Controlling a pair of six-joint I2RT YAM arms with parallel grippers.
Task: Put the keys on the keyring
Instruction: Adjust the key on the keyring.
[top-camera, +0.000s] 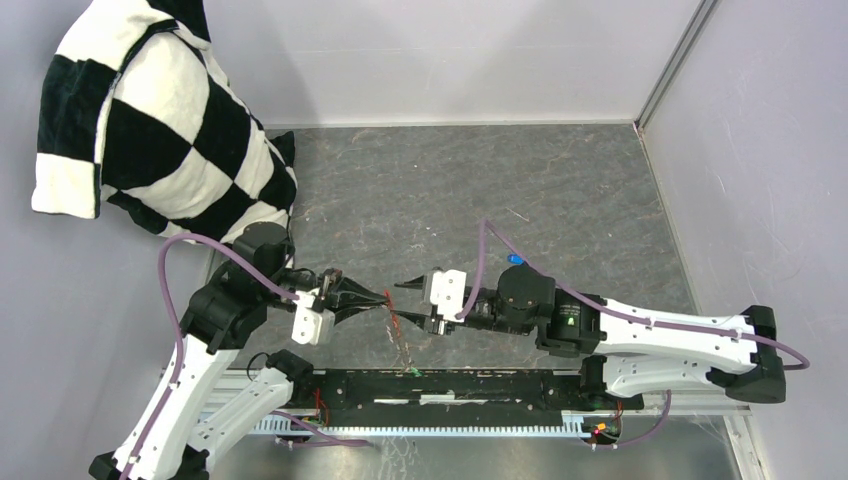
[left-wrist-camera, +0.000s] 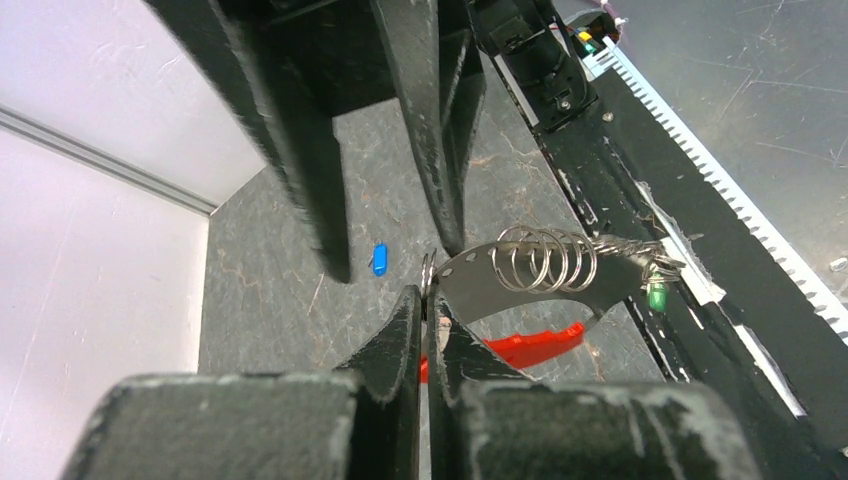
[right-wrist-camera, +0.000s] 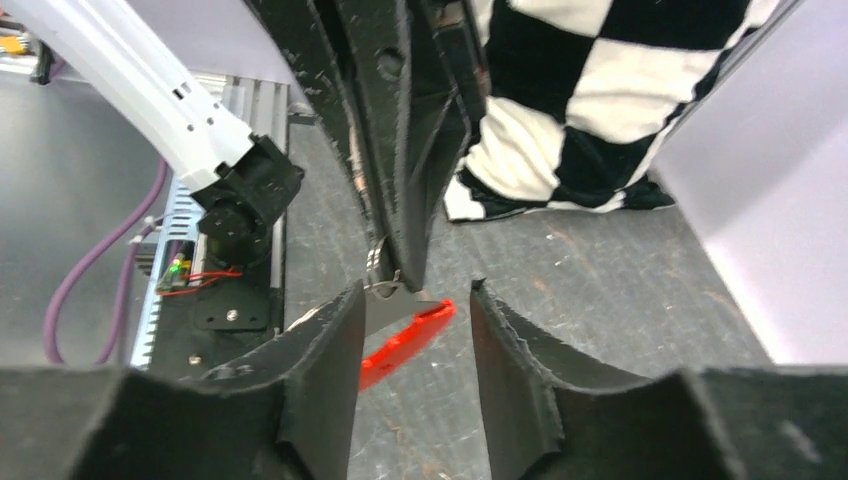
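**Bright metal, scuffed black plastic**

Keyring (left-wrist-camera: 545, 258) coils gleam, polished metal, with a glossy red plastic tag (left-wrist-camera: 520, 347). Blue key (left-wrist-camera: 379, 259) head, smooth plastic. Left tool (left-wrist-camera: 428, 300) fingers (left-wrist-camera: 400, 340), matt black, scuffed and gritty. Surface (left-wrist-camera: 270, 300), matt grey, stone-veined. Pillow (top-camera: 160, 130), plush cloth.

- Top external: high behind the arm bases, looking down on the whole worktop (top-camera: 450, 190); keyring (top-camera: 393, 320) small, near centre.
- Left wrist: close, sighting along the left tool (left-wrist-camera: 428, 292); keyring at its tips.
- Right wrist: close, along the right tool (right-wrist-camera: 412, 300), facing the keyring from the opposite side.
- All views share the keyring.
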